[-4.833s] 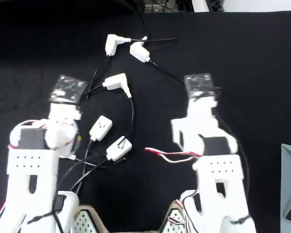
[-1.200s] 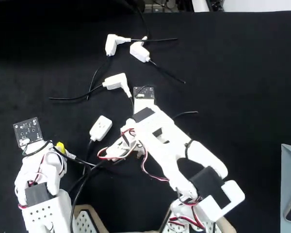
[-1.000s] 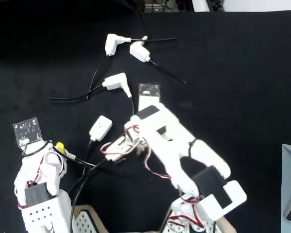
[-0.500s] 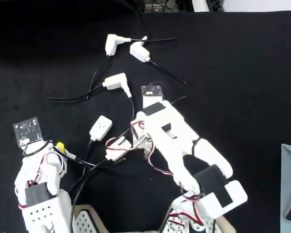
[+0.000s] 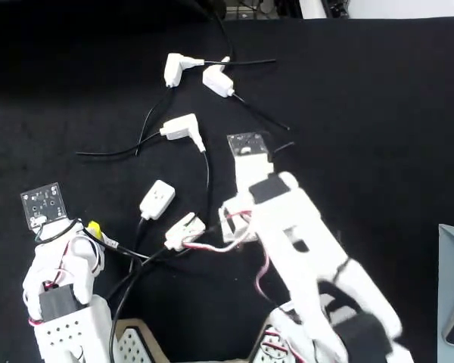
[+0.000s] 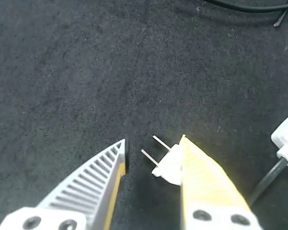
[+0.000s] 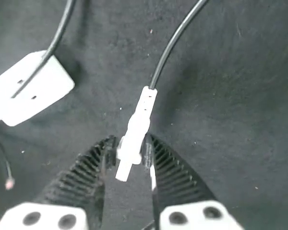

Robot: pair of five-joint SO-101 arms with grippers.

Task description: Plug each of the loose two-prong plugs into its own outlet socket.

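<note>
- On the bench (image 5: pixel 378 113), the right hand (image 7: pixel 128 142) clamps a white plug (image 7: pixel 136 125) near an outlet socket (image 7: pixel 29 91).
- Left hand (image 6: pixel 152 140) partly open; a pronged plug (image 6: pixel 167 164) touches one finger.

The outlet socket (image 5: pixel 157 199) lies in a crowded patch of the black table (image 5: pixel 378 113). Toward the arm bases a second socket (image 5: pixel 185 231) lies near it, and black cables (image 5: pixel 136 234) fan from both. Beyond it an angled plug (image 5: pixel 183 127) and its cord cross the way. On its right-arm side stands the right arm (image 5: pixel 287 227), the right gripper (image 7: pixel 128 146) clamped on a plug (image 7: pixel 143 108). On its left-arm side cables and a pronged plug lie toward the left arm (image 5: pixel 60 272).
</note>
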